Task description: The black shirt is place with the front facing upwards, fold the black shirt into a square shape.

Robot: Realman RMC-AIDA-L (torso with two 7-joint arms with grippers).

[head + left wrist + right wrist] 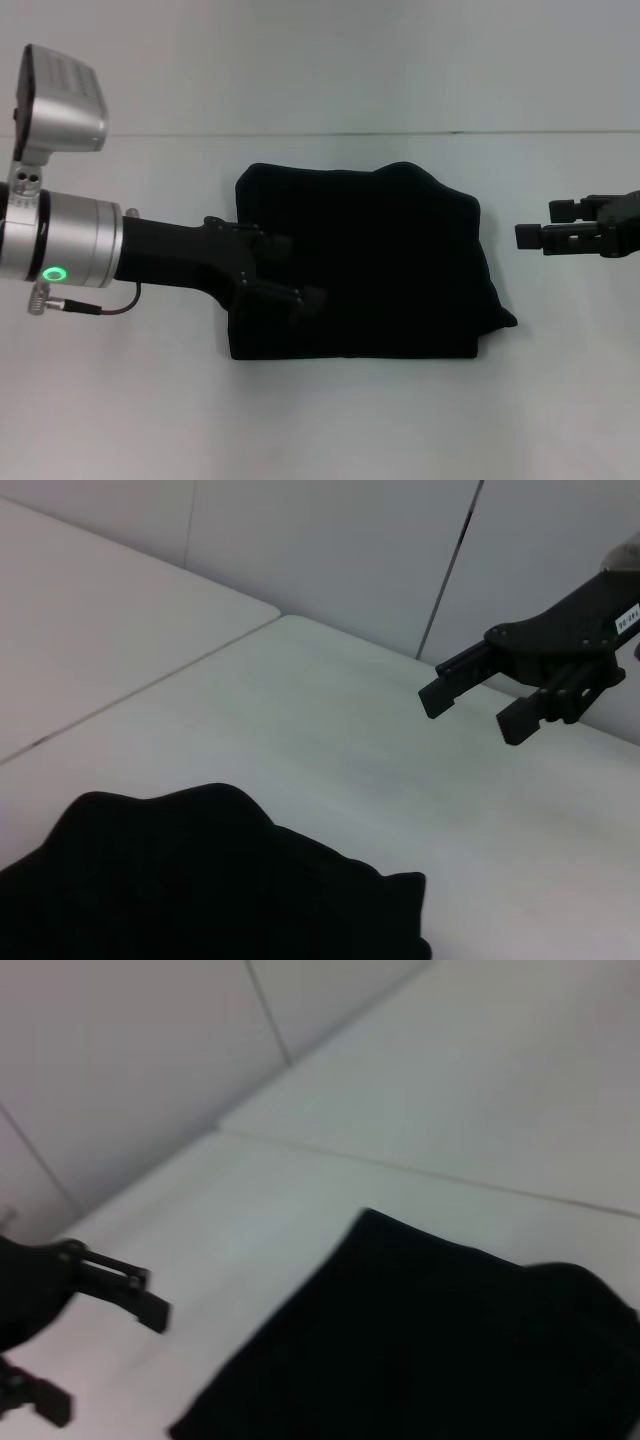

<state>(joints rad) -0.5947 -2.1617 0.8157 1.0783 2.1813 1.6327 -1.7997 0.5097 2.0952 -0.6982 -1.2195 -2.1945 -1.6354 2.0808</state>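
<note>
**Folded black shirt on the desk, both sets of jaws spread and empty**

The left gripper [297, 270] has its jaws spread, with 2 dark fingers parted, one near mid-height of the cloth and one lower down. They sit over the 9 o'clock side of the black shirt [380, 260] in the head view; black on black, I cannot tell whether the fingertips touch the fabric or hang just above it. Nothing is visibly pinched between them. Behind the jaws runs a black forearm, then a silver wrist collar with a lit green ring, reaching in from 9 o'clock.

The right gripper [535, 236] also has its jaws spread, holding nothing. It stands at 3 o'clock of the shirt, apart from the cloth, above the bare desk [150, 400]. The left wrist view shows the same gripper [470, 710] with both fingers parted and air between them, well clear of the fabric.

The black shirt lies at the middle of the white desk, folded into a compact, roughly rectangular bundle. Its upper edge is wavy and a small flap pokes out at the 4 o'clock corner. No lettering or label shows on the visible side. The right wrist view shows the shirt [450, 1340] as a flat dark slab with a straight edge.
</note>
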